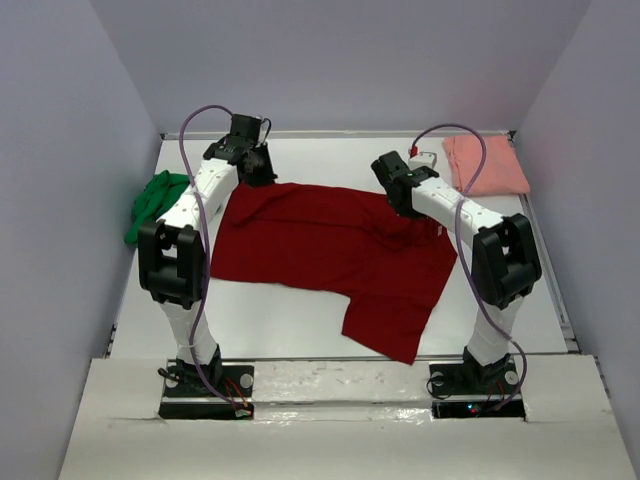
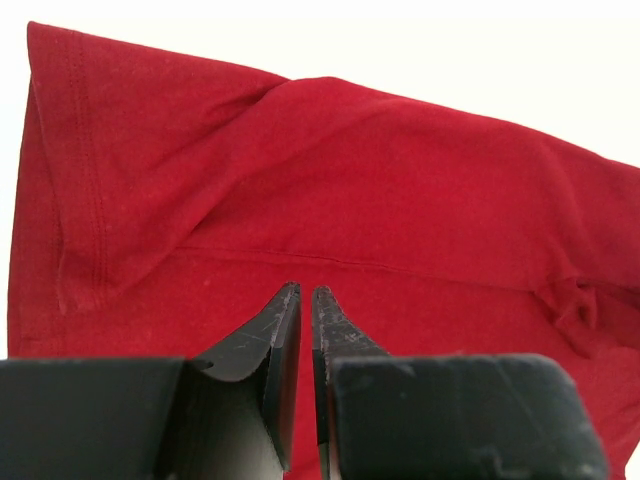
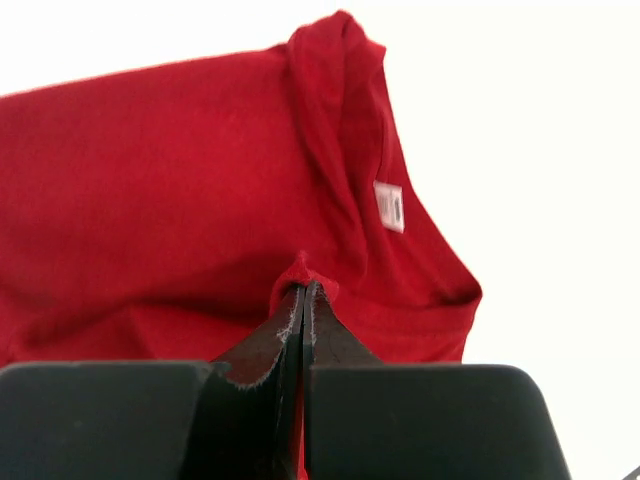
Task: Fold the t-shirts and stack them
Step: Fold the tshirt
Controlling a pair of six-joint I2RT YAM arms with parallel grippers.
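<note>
One red shirt [image 1: 320,250] lies spread out in the middle. My right gripper [image 3: 303,290] pinches its 2 o'clock edge. My left gripper [image 2: 305,292] is almost shut at 10 o'clock, and I cannot tell if it holds cloth. I think a new grip comes next: my right gripper lets go and then grips again.

Dark red t-shirt [image 1: 320,250], bright green t-shirt [image 1: 155,200] and salmon pink t-shirt [image 1: 485,165] are plain, the table [image 1: 270,320] white.
</note>
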